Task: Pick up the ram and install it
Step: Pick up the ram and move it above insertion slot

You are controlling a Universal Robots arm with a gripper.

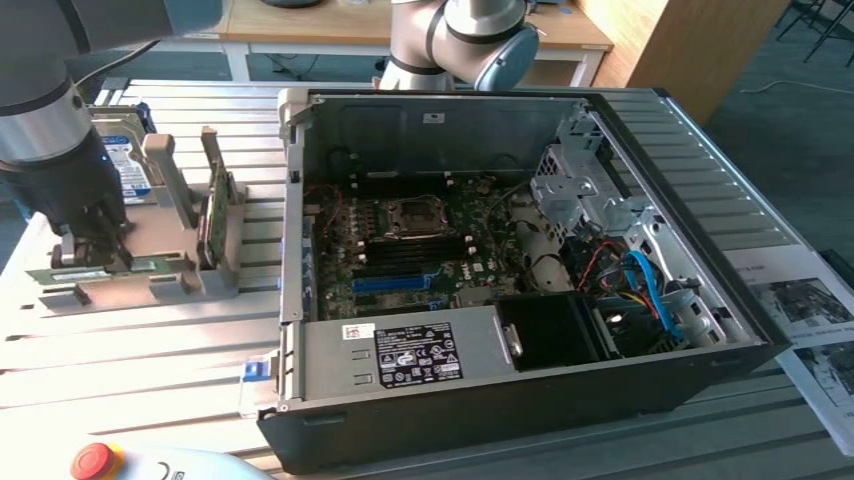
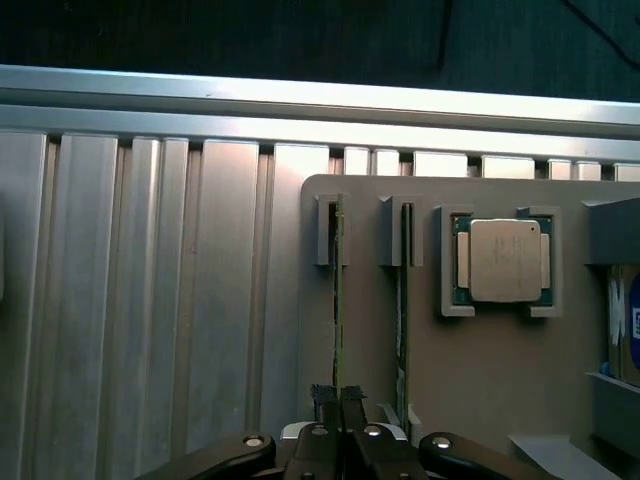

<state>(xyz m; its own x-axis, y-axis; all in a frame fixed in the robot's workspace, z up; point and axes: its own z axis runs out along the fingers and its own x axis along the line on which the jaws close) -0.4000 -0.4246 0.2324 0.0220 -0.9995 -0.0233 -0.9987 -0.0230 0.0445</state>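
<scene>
- The gripper (image 2: pixel 338 398) is clenched on the ram (image 2: pixel 337 290). In the wrist view its two dark fingertips (image 2: pixel 324 396) press together on the thin upper edge of the stick, which is seen edge-on.
- The ram is held on its long edge just above a narrow slot of the grey holder (image 2: pixel 500 400). Its far end is above a small grey bracket of this holder.
- Just beside it, in a parallel slot of the same holder, stands a second green stick (image 2: pixel 403 330), also edge-on. The gripper does not touch it.
- Further along the holder, a square processor (image 2: pixel 498 260) with a pale metal lid lies flat in its own recess.
- In the exterior view the arm comes down at the exterior view's left, and the gripper is low over the holder. The holder lies on the slatted aluminium table (image 1: pixel 147 350).
- On the holder, near the gripper, a taller green card (image 1: pixel 214 205) stands on edge. Behind the arm there is a hard drive (image 1: pixel 127 165) with a blue label.
- Well apart, toward the exterior view's right, an open computer case (image 1: pixel 534 420) lies on the table. Inside it the motherboard (image 1: pixel 414 250) shows, with a bright-blue slot (image 1: pixel 394 283) near its front edge.
- A red button (image 1: pixel 94 460) is at the lower edge, and printed papers (image 1: pixel 814 310) lie beside the case.
</scene>
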